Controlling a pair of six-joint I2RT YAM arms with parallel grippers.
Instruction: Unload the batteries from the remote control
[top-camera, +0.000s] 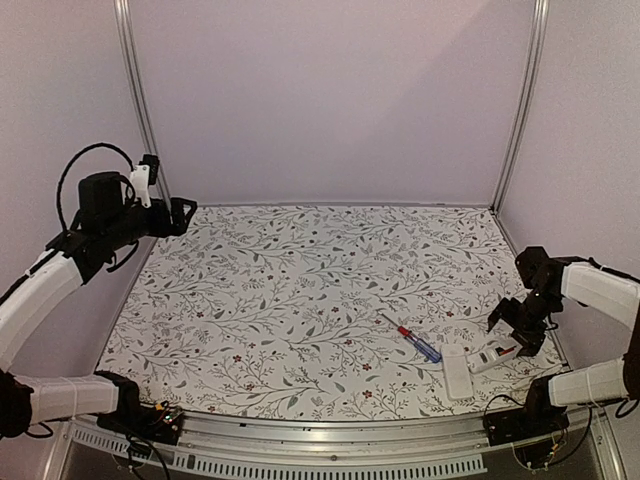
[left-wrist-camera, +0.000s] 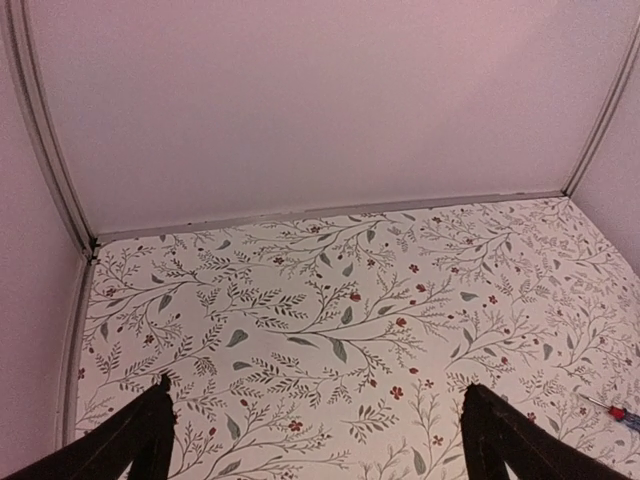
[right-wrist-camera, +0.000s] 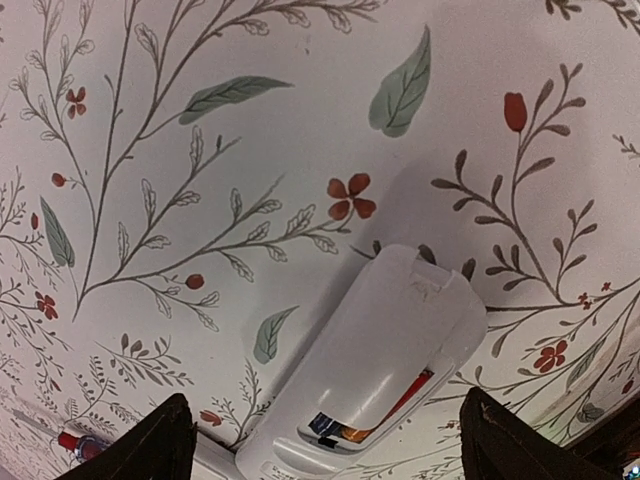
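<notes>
While the right claw (top-camera: 513, 333) hangs wide open, the remote control (right-wrist-camera: 380, 340) lies directly beneath it.

A robotics lab cell is shown: a floral-printed table (top-camera: 300, 290) is enclosed by plain pale panels (top-camera: 330, 100) set in aluminium posts (top-camera: 518, 110), and a left arm (top-camera: 40, 290) and a right arm (top-camera: 600, 285) are bolted by a slotted rail (top-camera: 330, 438) at its near edge.

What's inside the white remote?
In the slim white plastic remote control, a red battery with a dark end shows through the recess. The remote's own body covers the rest, so the count is unclear.
</notes>
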